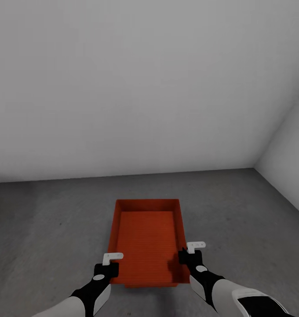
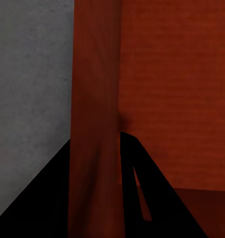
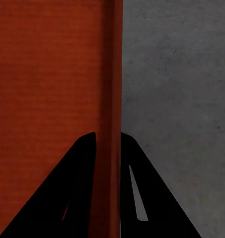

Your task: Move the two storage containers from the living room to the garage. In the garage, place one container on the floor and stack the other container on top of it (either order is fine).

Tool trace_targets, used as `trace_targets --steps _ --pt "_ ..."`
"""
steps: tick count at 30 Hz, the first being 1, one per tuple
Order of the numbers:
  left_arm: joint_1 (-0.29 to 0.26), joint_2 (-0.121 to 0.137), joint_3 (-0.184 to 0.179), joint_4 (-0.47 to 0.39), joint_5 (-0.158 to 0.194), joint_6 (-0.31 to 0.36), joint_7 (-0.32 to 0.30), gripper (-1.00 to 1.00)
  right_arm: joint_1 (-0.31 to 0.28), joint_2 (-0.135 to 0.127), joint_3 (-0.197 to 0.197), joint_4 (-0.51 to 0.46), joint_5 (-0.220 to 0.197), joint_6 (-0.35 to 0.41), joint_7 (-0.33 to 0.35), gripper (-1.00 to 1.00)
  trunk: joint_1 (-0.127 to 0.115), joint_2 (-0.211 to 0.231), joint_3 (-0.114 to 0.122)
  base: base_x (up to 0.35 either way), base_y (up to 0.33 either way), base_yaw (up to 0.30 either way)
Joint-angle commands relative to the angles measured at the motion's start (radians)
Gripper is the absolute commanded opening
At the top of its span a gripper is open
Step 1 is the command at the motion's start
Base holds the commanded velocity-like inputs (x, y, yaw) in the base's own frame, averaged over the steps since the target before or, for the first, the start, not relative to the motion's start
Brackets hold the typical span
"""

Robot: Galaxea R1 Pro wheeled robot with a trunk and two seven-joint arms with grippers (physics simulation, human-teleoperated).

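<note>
Both grippers are clamping one storage container [image 1: 147, 240] over the floor [image 1: 48, 229].
The left gripper [image 1: 109, 269] and right gripper [image 1: 184, 256] are each pinching a side wall between nearly closed jaws.

Bare garage: plain white wall [image 1: 136, 88] at 12 o'clock, second white wall [image 1: 290, 145] at 3 o'clock, corner between. Dark grey mottled concrete floor [image 1: 48, 220]. Flat, even light.

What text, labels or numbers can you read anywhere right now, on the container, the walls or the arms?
None: no text, label, number or sign is readable in any view.
The storage container has plain red-orange walls, unmarked.
The white walls and grey floor are bare.
The left tool and right tool carry no legible marking.
</note>
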Motion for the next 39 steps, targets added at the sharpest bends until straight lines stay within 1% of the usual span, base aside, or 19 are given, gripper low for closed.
trace_targets --steps 1,39 --pt "0.0 0.012 0.041 0.004 0.019 -0.005 0.01 -1.0 -0.002 0.0 -0.039 -0.001 -0.009 -0.018 -0.021 -1.0 0.004 -0.008 -0.004 0.0 0.0 0.0" --pt "0.0 0.011 0.041 0.006 0.019 -0.005 0.01 -1.0 -0.002 0.0 -0.039 -0.001 -0.009 -0.016 -0.021 -1.0 0.15 -0.274 -0.123 0.0 0.0 0.0"
